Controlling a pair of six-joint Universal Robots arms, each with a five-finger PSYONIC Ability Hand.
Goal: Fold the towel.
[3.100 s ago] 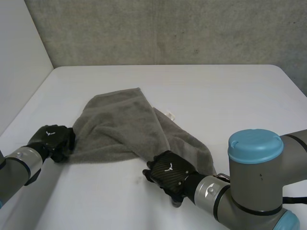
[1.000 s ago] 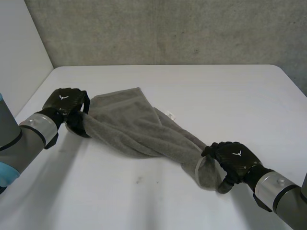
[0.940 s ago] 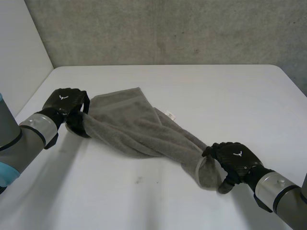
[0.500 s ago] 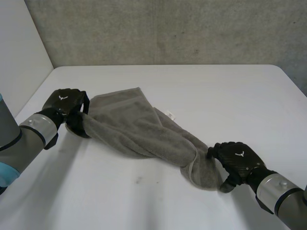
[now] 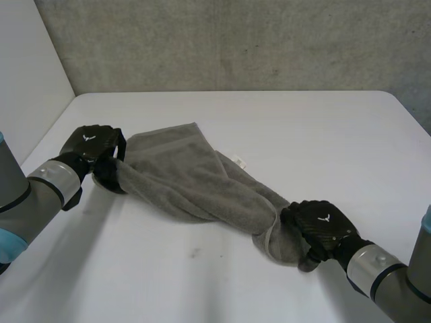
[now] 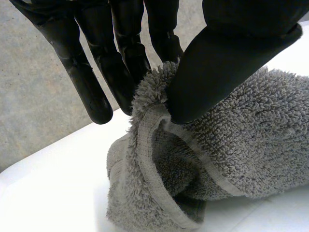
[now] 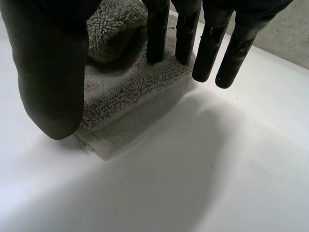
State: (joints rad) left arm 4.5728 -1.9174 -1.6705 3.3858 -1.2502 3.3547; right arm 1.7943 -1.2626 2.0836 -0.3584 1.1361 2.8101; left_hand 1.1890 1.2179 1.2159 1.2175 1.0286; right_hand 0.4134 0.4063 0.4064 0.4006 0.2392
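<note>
Two hands hold one towel (image 5: 195,182), which lies bunched and twisted in a diagonal rope across the white table (image 5: 303,134). The left hand (image 5: 94,145) pinches a hemmed corner between thumb and fingers at the far end. The right hand (image 5: 320,225) is closed over the near end, with cloth caught between its thumb and fingers. The likely trouble is that a fold made now would trap the twist in the middle. A hard pull could also drag the thick wad out of the right hand's shallow hold. Count: one towel, two hands, one table.
</note>
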